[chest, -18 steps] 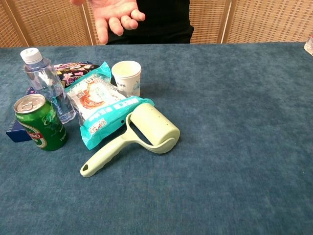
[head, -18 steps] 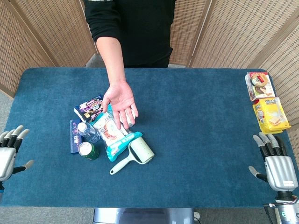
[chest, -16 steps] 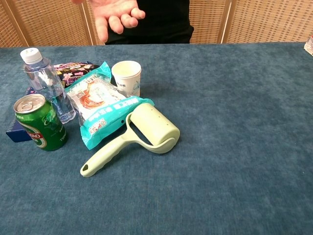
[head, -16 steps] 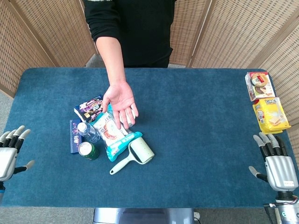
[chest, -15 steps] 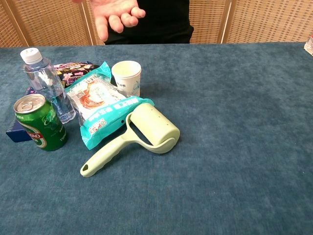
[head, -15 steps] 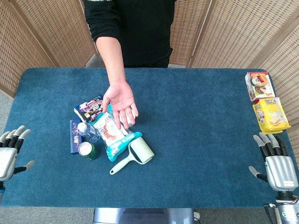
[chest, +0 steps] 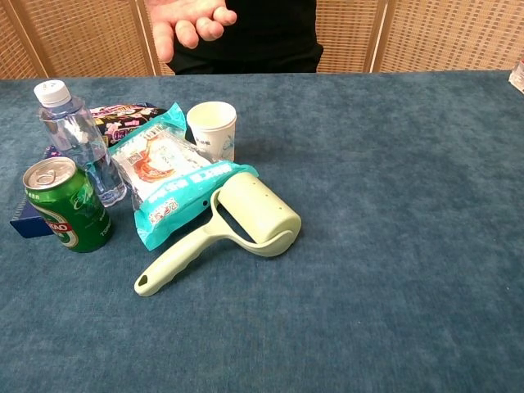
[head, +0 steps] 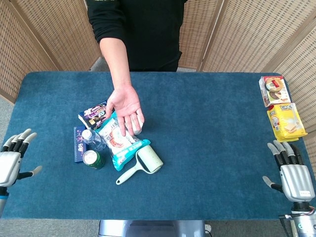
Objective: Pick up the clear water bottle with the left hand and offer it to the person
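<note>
The clear water bottle (head: 92,138) (chest: 80,141) with a white cap stands upright on the blue table, just behind a green can. The person's open palm (head: 125,105) (chest: 187,22) hovers above the pile of items right of the bottle. My left hand (head: 12,159) sits at the table's left edge, well left of the bottle, fingers spread, holding nothing. At the front right corner my right hand (head: 290,173) rests open and empty. Neither hand appears in the chest view.
A green can (chest: 67,204), snack bags (chest: 161,175), a paper cup (chest: 212,129), a pale green lint roller (chest: 227,225) and a blue box (head: 78,143) crowd around the bottle. Snack packs (head: 285,119) lie at the far right edge.
My left hand has shifted slightly at the left edge. The person's palm has drifted a little to the left. The bottle has not moved.
</note>
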You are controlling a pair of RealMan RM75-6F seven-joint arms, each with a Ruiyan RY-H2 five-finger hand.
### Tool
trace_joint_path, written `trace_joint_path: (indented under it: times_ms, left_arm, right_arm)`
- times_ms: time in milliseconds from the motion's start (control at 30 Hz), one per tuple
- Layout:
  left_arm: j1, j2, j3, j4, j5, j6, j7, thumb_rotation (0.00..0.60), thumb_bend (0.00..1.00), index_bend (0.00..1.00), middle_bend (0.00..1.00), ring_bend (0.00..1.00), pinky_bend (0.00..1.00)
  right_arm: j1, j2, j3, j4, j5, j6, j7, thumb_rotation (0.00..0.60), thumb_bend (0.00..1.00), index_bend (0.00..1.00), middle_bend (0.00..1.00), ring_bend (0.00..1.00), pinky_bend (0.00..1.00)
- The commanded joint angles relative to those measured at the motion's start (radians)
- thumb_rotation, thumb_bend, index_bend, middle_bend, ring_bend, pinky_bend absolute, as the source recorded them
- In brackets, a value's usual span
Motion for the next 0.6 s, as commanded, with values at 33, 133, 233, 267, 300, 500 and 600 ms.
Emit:
trace_joint_path:
  times_ms: [33,133,233,267,300,500,600]
  left_arm:
    - [-0.056,-0.024,-0.019,0.097,0.016,-0.061,-0.247,0.6,0.08,0.0,0.0,0.0,0.09]
    - [-0.085,-0.047,-0.031,0.151,0.016,-0.084,-0.324,0.6,0.08,0.0,0.0,0.0,0.09]
    - [-0.119,-0.072,-0.041,0.183,0.026,-0.108,-0.426,0.6,0.08,0.0,0.0,0.0,0.09]
    - [-0.127,-0.077,-0.044,0.187,0.027,-0.114,-0.455,0.6,0.08,0.0,0.0,0.0,0.09]
    - [-0.139,-0.082,-0.049,0.194,0.029,-0.121,-0.489,0.6,0.08,0.0,0.0,0.0,0.09]
    - [-0.209,-0.096,-0.062,0.186,0.031,-0.193,-0.529,0.6,0.08,0.0,0.0,0.0,0.09]
    - [-0.246,-0.113,-0.067,0.168,0.02,-0.242,-0.519,0.6,0.08,0.0,0.0,0.0,0.09]
  right_arm:
    - [0.002,0.0,0.0,-0.001,0.004,-0.005,-0.002,0.6,0.0,0.0,0.0,0.01,0.03]
    - [0.004,-0.001,-0.001,0.0,0.007,-0.013,-0.006,0.6,0.0,0.0,0.0,0.01,0.03]
    - [0.006,-0.003,-0.002,-0.001,0.012,-0.021,-0.011,0.6,0.0,0.0,0.0,0.01,0.03]
    - [0.007,-0.003,-0.002,-0.002,0.014,-0.023,-0.012,0.6,0.0,0.0,0.0,0.01,0.03]
    - [0.007,-0.003,-0.001,-0.002,0.016,-0.026,-0.014,0.599,0.0,0.0,0.0,0.01,0.03]
    - [0.012,-0.009,-0.002,0.0,0.026,-0.041,-0.028,0.6,0.0,0.0,0.0,0.01,0.03]
    - [0.014,-0.011,-0.004,0.0,0.032,-0.051,-0.033,0.6,0.0,0.0,0.0,0.01,0.03]
